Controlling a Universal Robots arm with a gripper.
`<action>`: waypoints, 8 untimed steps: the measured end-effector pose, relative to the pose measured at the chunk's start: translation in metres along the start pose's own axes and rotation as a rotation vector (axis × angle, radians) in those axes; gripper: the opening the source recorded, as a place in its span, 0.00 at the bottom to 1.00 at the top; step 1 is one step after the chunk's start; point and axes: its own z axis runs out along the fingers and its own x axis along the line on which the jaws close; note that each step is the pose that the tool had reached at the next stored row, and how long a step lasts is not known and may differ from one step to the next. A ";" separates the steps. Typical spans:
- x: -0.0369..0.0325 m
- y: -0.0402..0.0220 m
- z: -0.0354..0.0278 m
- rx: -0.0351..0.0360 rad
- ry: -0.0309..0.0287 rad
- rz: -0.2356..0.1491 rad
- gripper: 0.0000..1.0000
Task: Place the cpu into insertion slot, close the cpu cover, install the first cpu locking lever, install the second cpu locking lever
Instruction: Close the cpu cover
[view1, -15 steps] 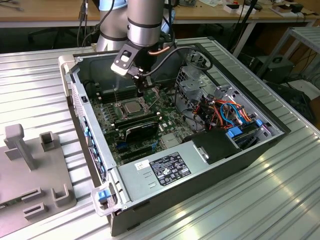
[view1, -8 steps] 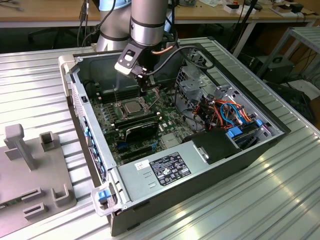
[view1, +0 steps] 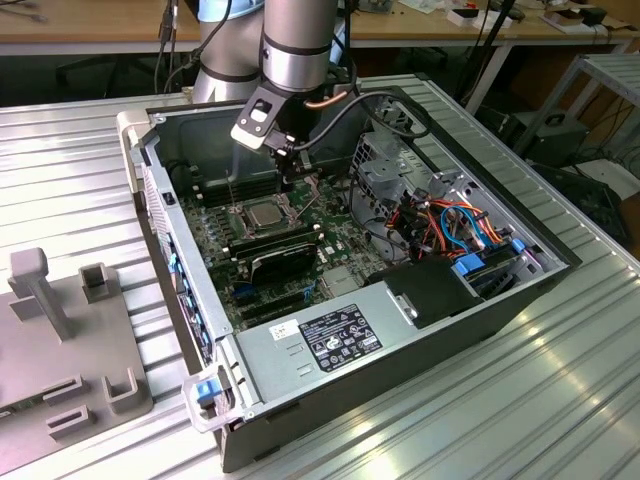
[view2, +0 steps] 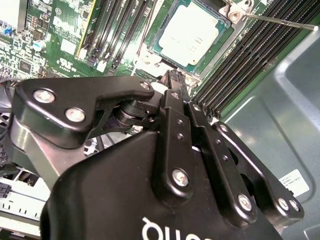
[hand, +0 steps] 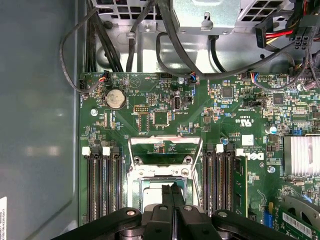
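The cpu (view2: 192, 34) lies flat, silver top up, in the insertion slot (view2: 150, 57) on the green motherboard; it also shows in the exterior view as the cpu (view1: 265, 212). The cpu cover (hand: 165, 141) stands swung open beside the slot, with board visible through its window. A thin locking lever (view2: 280, 21) sticks out unlatched, seen standing up as the lever (view1: 232, 195). My gripper (hand: 173, 192) hangs just above the slot's edge, its black fingers pressed together with nothing between them; the gripper (view2: 172, 79) and the gripper (view1: 287, 185) appear there too.
Black memory slots (hand: 102, 185) flank the socket on both sides. The grey case wall (hand: 35, 125) rises close by. Cables and a drive cage (view1: 400, 165) sit toward the exterior view's right, and a power supply (view1: 330, 335) lies in front. A grey fixture (view1: 70, 340) stands outside the case.
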 end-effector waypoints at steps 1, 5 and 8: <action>0.0000 0.0001 0.0000 0.0000 0.0000 0.000 0.11; 0.0000 0.0003 -0.0001 0.0000 0.0000 0.000 0.11; 0.0004 0.0005 -0.0016 0.0000 -0.0002 0.000 0.11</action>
